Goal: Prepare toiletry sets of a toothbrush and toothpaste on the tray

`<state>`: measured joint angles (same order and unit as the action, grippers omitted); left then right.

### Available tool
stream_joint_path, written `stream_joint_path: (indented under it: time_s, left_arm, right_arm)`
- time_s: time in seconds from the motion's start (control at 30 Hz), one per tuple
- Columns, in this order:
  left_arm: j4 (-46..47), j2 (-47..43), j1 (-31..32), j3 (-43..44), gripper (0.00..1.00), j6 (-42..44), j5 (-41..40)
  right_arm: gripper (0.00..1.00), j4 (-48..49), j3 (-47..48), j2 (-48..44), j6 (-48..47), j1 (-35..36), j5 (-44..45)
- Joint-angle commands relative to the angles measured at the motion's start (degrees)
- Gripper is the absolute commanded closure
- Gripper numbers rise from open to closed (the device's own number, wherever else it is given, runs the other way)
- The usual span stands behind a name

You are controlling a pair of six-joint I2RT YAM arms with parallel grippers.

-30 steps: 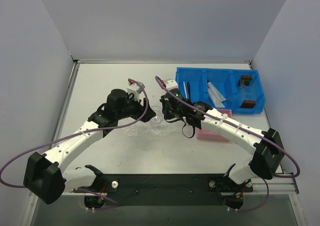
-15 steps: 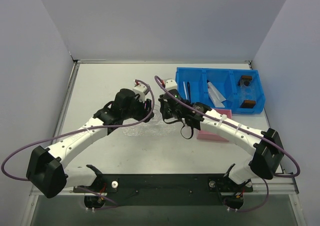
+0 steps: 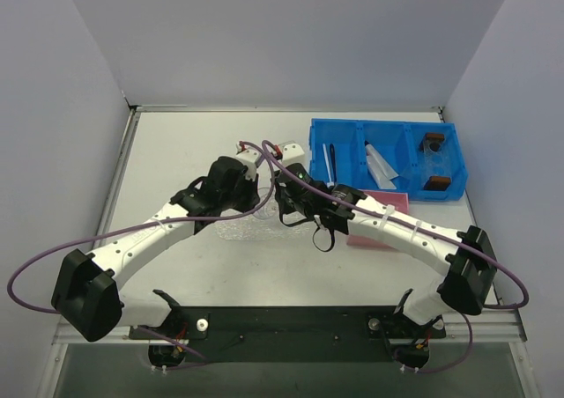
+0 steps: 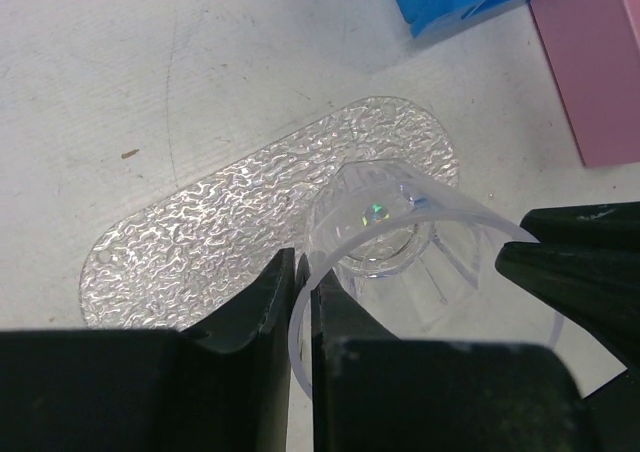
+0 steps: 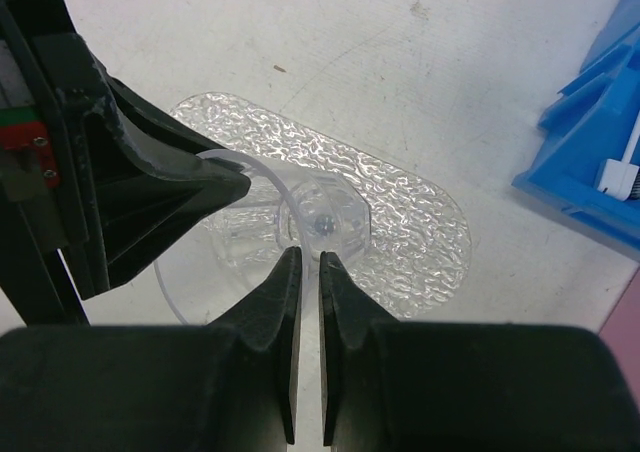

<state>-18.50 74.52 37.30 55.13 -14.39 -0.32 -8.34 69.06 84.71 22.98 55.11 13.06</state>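
left gripper (image 4: 303, 277) and right gripper (image 5: 309, 262) both clamped nearly closed on opposite rim sides of tilted clear cup (image 4: 400, 242), tray (image 4: 200, 232) just beyond fingertips.

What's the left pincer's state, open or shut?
Shut on the clear cup: in the left wrist view the left pincer has the cup's rim pinched between its fingers.

Left arm (image 3: 150, 239) and right arm (image 3: 407, 229) converge over the tray (image 3: 236, 232) on the worktop (image 3: 176, 151); blue bin (image 3: 388, 124) and pink box (image 3: 363, 239) lie rightward.
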Motion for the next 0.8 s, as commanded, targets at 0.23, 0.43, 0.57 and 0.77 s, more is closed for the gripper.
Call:
stream_joint_path:
  time_s: [0.23,0.43,0.57,0.77]
  left_arm:
    - [-0.3,-0.4,0.6,2.7,1.00,0.3,1.6]
    - [-2.7,1.0,-3.8,4.1,1.00,0.9,2.7]
    - [-5.8,-0.8,-4.3,4.3,1.00,5.3,-7.0]
    - [-9.8,-7.1,-10.7,-1.1,1.00,6.7,-12.6]
  right_arm:
    - [0.71,0.7,1.6,-1.0,0.3,-0.1,5.0]
    - [0.46,1.5,-3.6,-7.7,1.7,-3.3,1.4]
    - [0.39,0.9,-9.7,-14.7,1.1,-8.3,-1.1]
    - [0.34,-1.0,-18.9,-27.8,-3.8,-24.2,-9.4]
